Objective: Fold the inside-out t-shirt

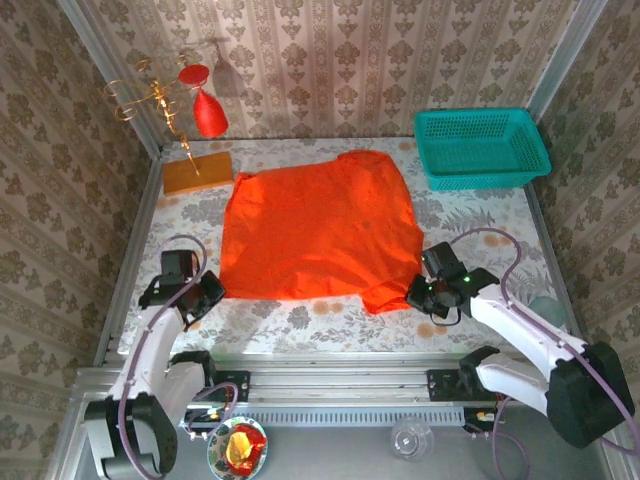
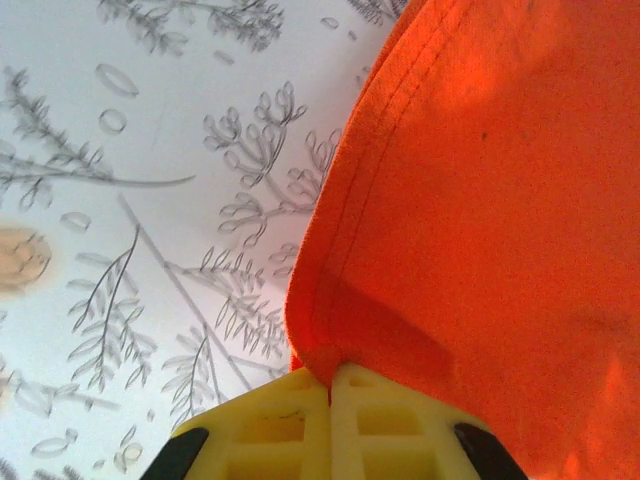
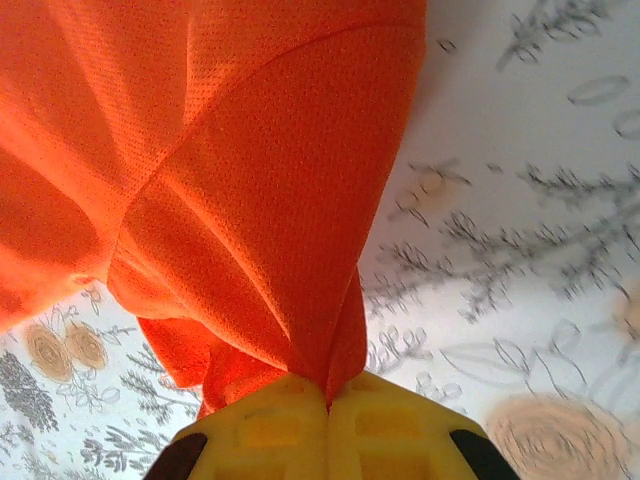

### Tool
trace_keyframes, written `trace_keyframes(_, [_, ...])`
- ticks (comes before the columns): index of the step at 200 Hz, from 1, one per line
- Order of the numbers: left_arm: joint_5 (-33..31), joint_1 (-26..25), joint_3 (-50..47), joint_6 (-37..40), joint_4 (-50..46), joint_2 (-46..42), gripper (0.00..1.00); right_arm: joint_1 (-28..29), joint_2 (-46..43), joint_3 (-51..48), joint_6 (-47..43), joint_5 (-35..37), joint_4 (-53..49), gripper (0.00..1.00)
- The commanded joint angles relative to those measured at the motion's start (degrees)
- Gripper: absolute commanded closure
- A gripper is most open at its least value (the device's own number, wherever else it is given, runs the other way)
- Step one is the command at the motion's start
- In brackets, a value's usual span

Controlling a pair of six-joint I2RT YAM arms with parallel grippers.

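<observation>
Well, left fingers [image 2: 280, 425] and right fingers [image 3: 270, 425] clamp t-shirt [image 1: 320, 225] corners; basket [image 1: 484, 178], wooden block [image 1: 197, 174], ornament [image 1: 208, 113] sit behind

Left wrist: the t-shirt [image 2: 480, 200] runs off the top, right and bottom edges, and its hem corner vanishes into the left end effector [image 2: 330, 385]. Right wrist: I lose the gathered cloth inside the right end effector [image 3: 328, 395]; the worktop [image 3: 540, 250] print is blurred. Overhead, the plate [image 1: 214, 452] contents are too small to identify.
</observation>
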Motion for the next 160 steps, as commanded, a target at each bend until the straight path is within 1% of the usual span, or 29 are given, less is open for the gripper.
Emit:
trace_keyframes(1, [-2.37,-0.82,1.97,-2.84,-6.27,-4.0,0.95,2.02,-4.58,1.94,3.09,3.98,-8.31,1.0])
trace_keyframes(14, [-4.19,-0.87,4.14,-2.58,-9.57,-5.49,0.95,2.52,-6.78,3.03,3.74,5.57,-12.03,1.0])
trace_keyframes(24, [-5.23,-0.76,5.21,-2.45,-11.59,-6.13,0.91,2.78,-8.42,3.24,4.48,6.88,-14.36,1.0])
trace_keyframes(30, [-5.73,-0.86,5.49,-2.48,-12.62,-6.43,0.85,2.87,-9.5,3.03,4.96,7.46,-15.36,1.0])
trace_keyframes(37, [-6.05,-0.83,5.44,-3.17,-13.58,-6.97,0.73,2.88,-10.63,2.55,5.62,7.67,-16.08,1.0])
trace_keyframes(44, [-6.08,-0.82,5.22,-4.09,-14.34,-7.58,0.64,2.97,-11.58,1.93,5.98,7.2,-16.3,0.87])
trace_keyframes(54, [-6.15,-0.88,5.17,-5.26,-15.05,-8.69,0.58,3.01,-12.38,1.57,6.69,6.4,-16.85,0.71])
trace_keyframes(62, [-6.45,-0.88,5.45,-5.82,-15.44,-9.66,0.53,3.22,-12.81,2.13,7.05,6.44,-17.8,0.64])
trace_keyframes(72, [-7.06,-0.87,6.55,-5.45,-15.64,-10.63,0.49,3.53,-13.22,3.51,7.13,7.25,-19.05,0.59])
trace_keyframes(83, [-6.71,-1.0,8.17,-3.81,-15.26,-10.79,0.48,3.76,-13.16,5.43,6.43,9.0,-19.84,0.55])
trace_keyframes(94, [-4.49,-1.35,9.54,-1.29,-13.9,-9.69,0.51,3.85,-11.95,7.37,4.96,9.97,-19.94,0.53])
trace_keyframes(111, [-1.62,-4.38,11.05,0.9,-11.46,-5.39,0.53,3.85,-7.81,10.27,1.87,10.17,-19.09,0.5])
trace_keyframes(120, [-1.66,-7.3,11.78,1.68,-10.15,-2.16,0.54,3.85,-4.75,10.98,-0.42,8.6,-16.5,0.48])
trace_keyframes(140, [-2.56,-13.8,12.3,2.98,-5.62,5.85,0.54,3.89,2.82,12.13,-5.36,2.42,-8.26,0.45])
trace_keyframes(149, [-2.15,-15.45,11.99,2.93,-3.19,9.72,0.54,3.93,6.46,12.46,-6.78,0.37,-5.52,0.43])
trace_keyframes(160, [-0.39,-16.15,11.08,2.7,-0.04,14.28,0.54,3.94,10.54,12.73,-7.81,-0.81,-3.41,0.39])
